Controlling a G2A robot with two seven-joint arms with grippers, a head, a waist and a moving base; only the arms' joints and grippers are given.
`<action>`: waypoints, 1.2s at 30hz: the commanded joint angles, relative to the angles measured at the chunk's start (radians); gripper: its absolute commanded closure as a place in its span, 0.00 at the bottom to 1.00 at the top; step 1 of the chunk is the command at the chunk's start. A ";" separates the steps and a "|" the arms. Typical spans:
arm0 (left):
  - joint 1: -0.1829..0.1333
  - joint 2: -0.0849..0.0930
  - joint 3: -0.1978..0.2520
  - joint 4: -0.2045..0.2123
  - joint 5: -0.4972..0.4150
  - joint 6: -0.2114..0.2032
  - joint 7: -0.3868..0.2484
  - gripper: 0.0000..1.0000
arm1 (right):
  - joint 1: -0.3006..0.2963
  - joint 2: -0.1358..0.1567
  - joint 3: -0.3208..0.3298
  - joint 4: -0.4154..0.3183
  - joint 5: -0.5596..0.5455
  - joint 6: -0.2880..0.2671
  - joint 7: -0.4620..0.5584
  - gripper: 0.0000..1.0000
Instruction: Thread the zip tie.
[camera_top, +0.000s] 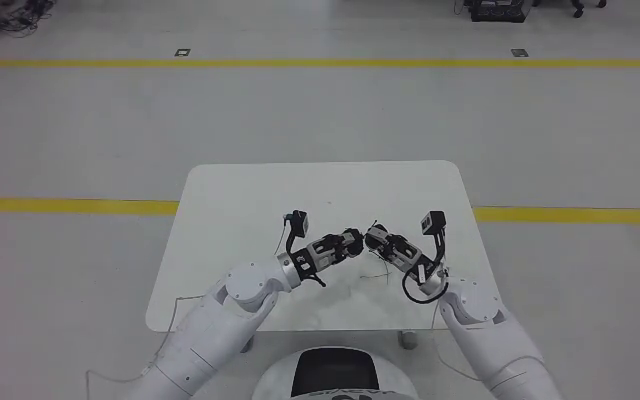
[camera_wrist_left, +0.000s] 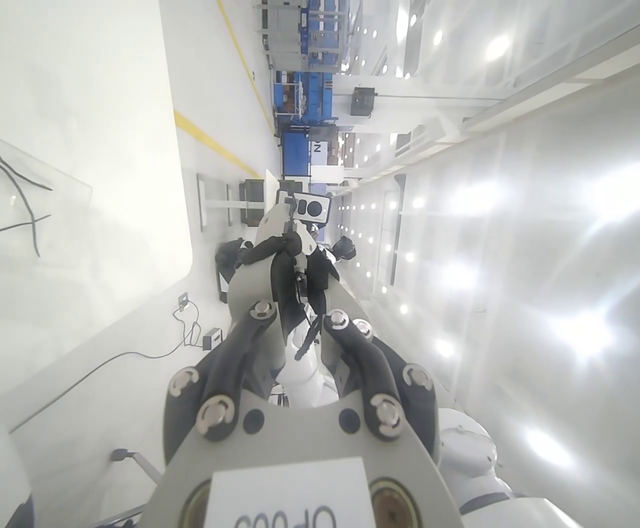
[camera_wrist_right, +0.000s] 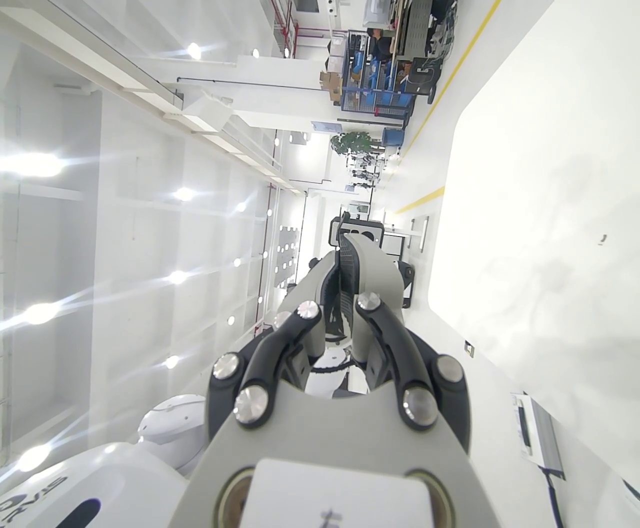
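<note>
Both arms meet above the white counter (camera_top: 250, 200), a little toward its near edge from the middle, with their tips almost touching. The left pincer (camera_top: 352, 240) has its fingers pressed together on the zip tie (camera_wrist_left: 306, 336). The tie is a thin, flat black strip, slightly bowed, and its free end trails back between the fingers towards the wrist. Above the counter a hair-thin black sliver sticks up right where the two tips meet.

The right pincer (camera_top: 374, 237) faces the left one head-on, above the same part of the counter. Its ribbed black pads (camera_wrist_right: 348, 250) are squeezed flat against each other. Whether any of the strip sits between them cannot be told.

A few loose black ties (camera_top: 378, 272) lie on the counter directly under the two tips. They are thin and crooked, and some cross one another.
</note>
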 joint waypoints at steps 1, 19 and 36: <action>-0.001 0.000 0.002 0.000 0.001 0.002 0.001 0.92 | -0.003 0.000 0.002 -0.004 -0.001 0.000 0.003 1.00; -0.007 0.006 0.005 0.006 0.009 -0.006 -0.009 1.00 | -0.017 0.001 0.022 -0.006 0.011 0.012 0.016 0.00; -0.030 0.027 -0.034 0.009 0.040 0.046 -0.119 1.00 | -0.021 0.018 0.079 0.005 0.024 0.052 0.136 0.00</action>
